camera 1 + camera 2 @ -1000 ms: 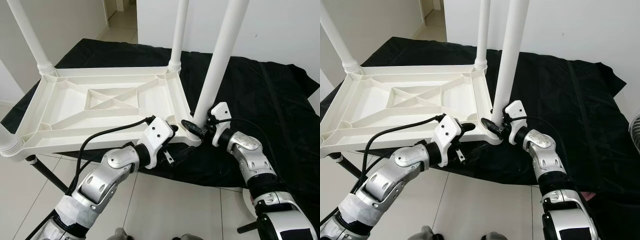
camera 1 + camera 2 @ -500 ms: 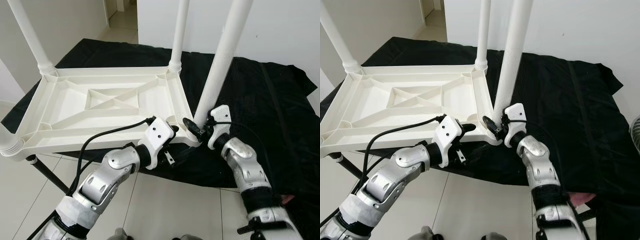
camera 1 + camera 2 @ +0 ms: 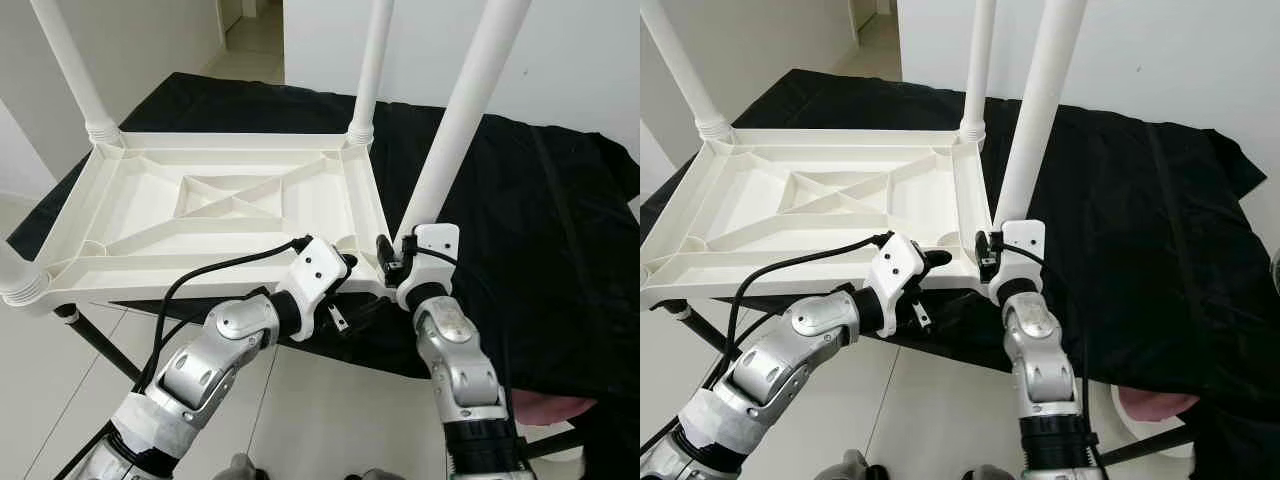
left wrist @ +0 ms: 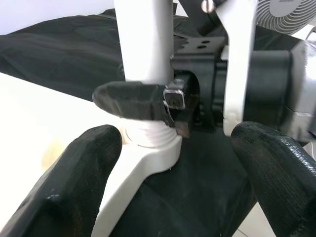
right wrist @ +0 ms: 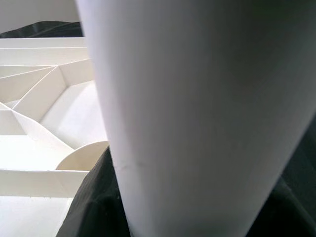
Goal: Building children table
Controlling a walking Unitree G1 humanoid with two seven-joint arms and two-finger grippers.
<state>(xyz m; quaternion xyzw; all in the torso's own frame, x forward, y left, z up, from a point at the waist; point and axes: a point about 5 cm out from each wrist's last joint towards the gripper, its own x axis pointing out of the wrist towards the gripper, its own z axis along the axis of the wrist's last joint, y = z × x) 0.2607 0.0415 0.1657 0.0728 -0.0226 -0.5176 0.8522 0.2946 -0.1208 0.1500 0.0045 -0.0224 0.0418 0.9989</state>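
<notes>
From the head cameras I see the white tabletop (image 3: 215, 215) lying upside down on a black cloth (image 3: 540, 230), ribs facing up, with legs rising from its corners. My left gripper (image 3: 345, 265) sits at the near right corner of the tabletop, against its edge. In the left wrist view its two fingers (image 4: 74, 182) are spread wide, one on either side of the corner socket, touching nothing I can confirm. That same view shows what the head cameras hide: one black finger of my right gripper (image 4: 133, 101) pressed across the near right leg (image 3: 455, 120) just above its threaded collar. The right wrist view gives me only the leg close up, with tabletop ribs behind. Part of a fan grille (image 4: 286, 15) carries small lettering, too blurred to read.
</notes>
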